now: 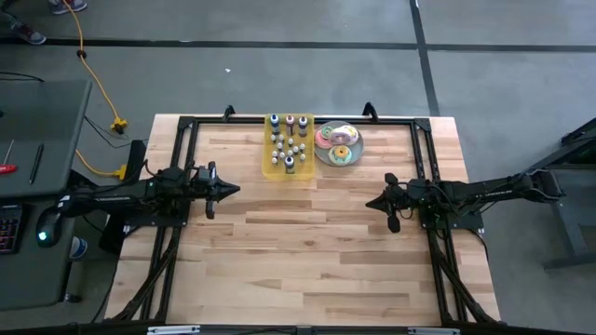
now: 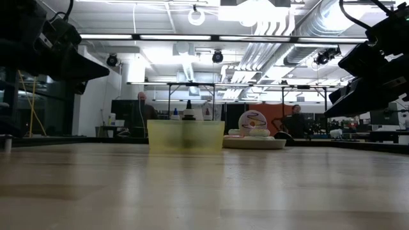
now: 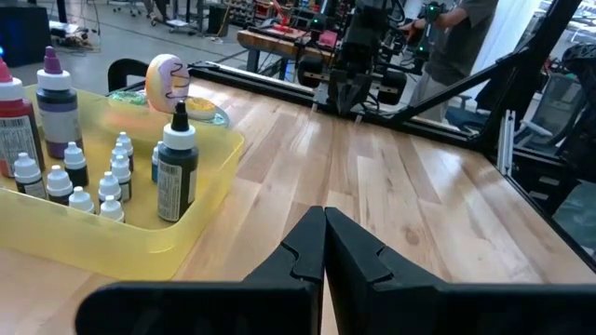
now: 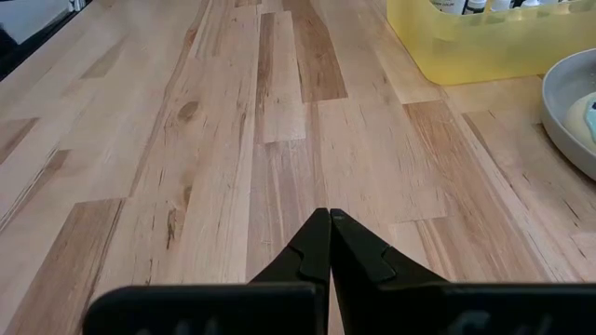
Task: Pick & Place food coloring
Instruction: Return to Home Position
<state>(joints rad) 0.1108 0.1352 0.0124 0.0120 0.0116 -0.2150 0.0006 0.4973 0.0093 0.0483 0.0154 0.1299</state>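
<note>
The food coloring bottles [image 1: 291, 144] stand upright in a yellow tray [image 1: 274, 171] at the table's far middle; in the left wrist view several tiny white-capped ones [image 3: 88, 181] stand among taller bottles, one dark with a black cap [image 3: 176, 167]. My left gripper [image 1: 235, 189] hovers shut above the table's left part, clear of the tray. My right gripper [image 1: 370, 202] hovers shut over the right part, nearer the table's near edge than the doughnut plate. Their fingertips show shut in the wrist views [image 3: 324, 216] [image 4: 330, 217].
A grey plate of pastel frosted doughnuts [image 1: 338, 144] sits right of the tray, its rim [image 4: 570, 112] showing in the right wrist view. A black frame [image 1: 186, 126] runs along the table's far and side edges. Bare wood [image 1: 307, 251] spans the middle and near part. People stand beyond the table.
</note>
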